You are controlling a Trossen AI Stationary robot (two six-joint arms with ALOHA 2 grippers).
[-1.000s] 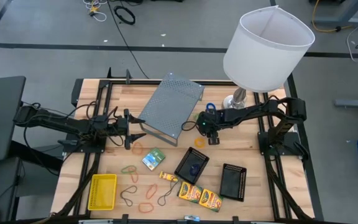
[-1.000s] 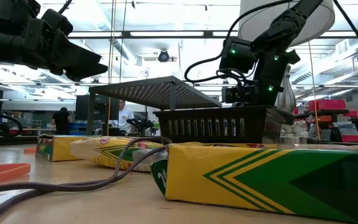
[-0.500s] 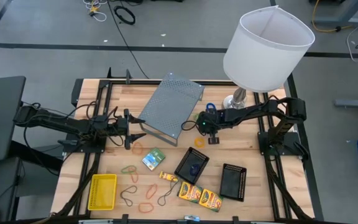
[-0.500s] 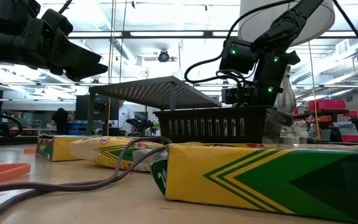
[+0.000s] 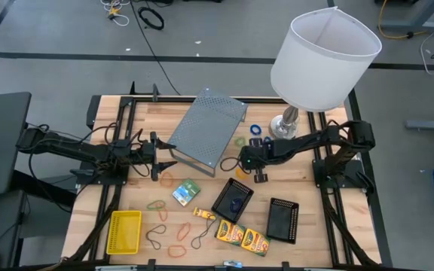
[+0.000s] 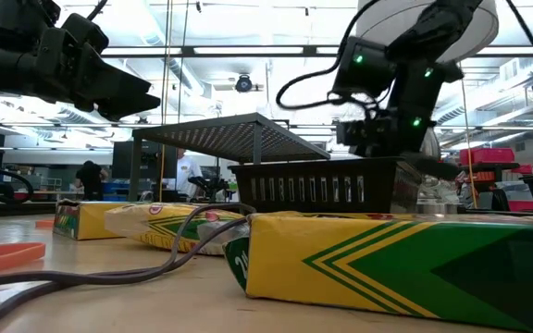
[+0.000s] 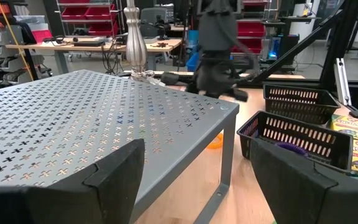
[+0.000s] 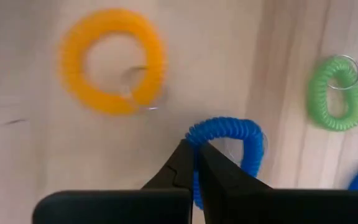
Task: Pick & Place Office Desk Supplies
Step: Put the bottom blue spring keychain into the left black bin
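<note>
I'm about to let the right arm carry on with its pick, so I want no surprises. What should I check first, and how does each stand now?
1. Right gripper shut on the blue coil loop: ok.
2. Orange coil loop clear of the grip: ok.
3. Green coil loop clear too: ok.
4. Nearer black mesh tray free to receive: not ok, something lies inside.
5. Left gripper open, parked by the grey perforated shelf: ok.

My right pincer [image 5: 261,176] hangs between the perforated shelf [image 5: 206,129] and lamp [image 5: 319,56], behind two mesh trays [image 5: 233,199].
</note>
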